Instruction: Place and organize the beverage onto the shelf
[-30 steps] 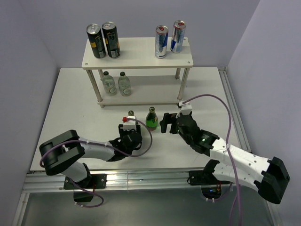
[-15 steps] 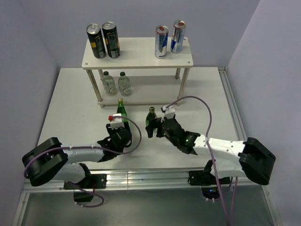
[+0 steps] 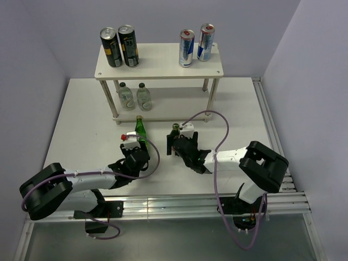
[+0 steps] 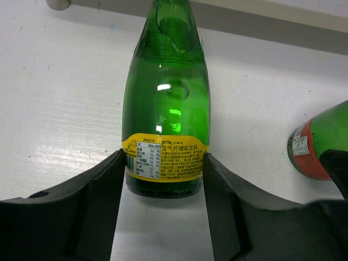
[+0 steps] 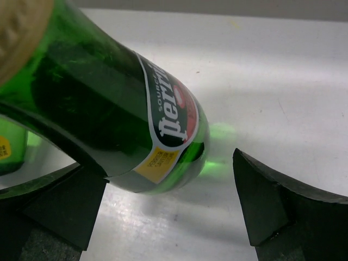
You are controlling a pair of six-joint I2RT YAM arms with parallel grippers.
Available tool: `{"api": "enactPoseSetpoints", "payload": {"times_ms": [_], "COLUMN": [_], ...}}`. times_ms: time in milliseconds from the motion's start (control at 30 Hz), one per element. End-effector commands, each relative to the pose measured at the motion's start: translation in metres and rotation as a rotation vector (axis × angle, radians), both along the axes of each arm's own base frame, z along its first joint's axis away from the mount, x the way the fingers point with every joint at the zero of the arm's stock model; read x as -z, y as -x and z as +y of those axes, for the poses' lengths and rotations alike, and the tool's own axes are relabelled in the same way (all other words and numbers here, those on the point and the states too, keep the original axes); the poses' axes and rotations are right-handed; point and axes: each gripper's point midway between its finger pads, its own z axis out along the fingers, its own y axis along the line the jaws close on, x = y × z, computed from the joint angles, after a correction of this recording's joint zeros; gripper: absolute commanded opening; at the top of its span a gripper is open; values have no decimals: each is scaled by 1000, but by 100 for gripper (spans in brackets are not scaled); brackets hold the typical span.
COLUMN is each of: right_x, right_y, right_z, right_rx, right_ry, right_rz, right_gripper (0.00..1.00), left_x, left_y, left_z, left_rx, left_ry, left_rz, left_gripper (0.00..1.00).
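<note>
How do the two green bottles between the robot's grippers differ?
The left bottle wears a yellow label; the right bottle wears a red Perrier one. The left gripper has its fingers pressed on both sides of the left bottle, while the right gripper leaves a clear gap beside the right bottle. Both are green glass, before the shelf.

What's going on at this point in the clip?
The left gripper has its fingers pressed against both sides of a yellow-labelled green bottle, which it holds off the table in front of the shelf. The right gripper is open around a green Perrier bottle next to it, with one finger clear of the glass. The shelf already holds four cans on top and two clear bottles on the lower board.
</note>
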Motion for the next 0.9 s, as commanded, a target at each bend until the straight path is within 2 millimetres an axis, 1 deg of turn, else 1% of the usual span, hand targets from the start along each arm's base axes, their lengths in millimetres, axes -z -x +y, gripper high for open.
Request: {"api": "enactPoseSetpoints", "payload": {"times_ms": [0, 33, 100, 133, 200, 233, 267, 333, 400, 500, 567, 700, 733, 767, 800, 867], "right_x": [-29, -30, -31, -32, -32, -35, -36, -40, -45, -51, -56, -55, -54, -50, -51, -46], "right_y": [-24, -26, -29, -31, -33, -34, -35, -37, -39, -41, -44, -49, -50, -51, -53, -55], "right_z": [6, 5, 7, 6, 6, 6, 5, 4, 4, 6, 7, 8, 9, 8, 11, 11], "right_rx": [104, 120, 127, 136, 148, 152, 158, 166, 175, 179, 181, 190, 192, 197, 197, 201], "right_ry": [-64, -68, -78, -77, -76, -73, -71, -70, -81, -78, -79, -62, -53, -38, -40, -29], "right_rz": [-120, -134, -151, -158, -167, -175, -183, -201, -216, -235, -248, -263, -266, -263, -264, -256], "right_gripper": [100, 100, 100, 100, 100, 100, 100, 100, 100, 99, 99, 97, 95, 94, 92, 87], "left_x": [-24, -20, -22, -17, -14, -11, -9, -4, -1, 3, 1, -8, -9, -11, -14, -14], "left_y": [-13, -14, -18, -19, -21, -22, -22, -21, -20, -21, -22, -24, -26, -26, -27, -27], "left_z": [-9, -10, -13, -13, -14, -13, -14, -14, -16, -18, -19, -20, -19, -19, -17, -14], "left_rx": [-26, -24, -19, -19, -14, -14, -10, -8, -6, -2, -2, 3, 2, 2, -3, -9], "left_ry": [93, 79, 80, 70, 74, 70, 67, 60, 60, 52, 49, 58, 61, 62, 67, 67], "left_rz": [-70, -59, -53, -41, -26, -17, -4, 11, 25, 41, 39, 29, 28, 26, 22, 21], "left_gripper": [0, 0, 2, 18, 47, 66, 71, 77, 80, 83, 85, 87, 87, 87, 87, 87]}}
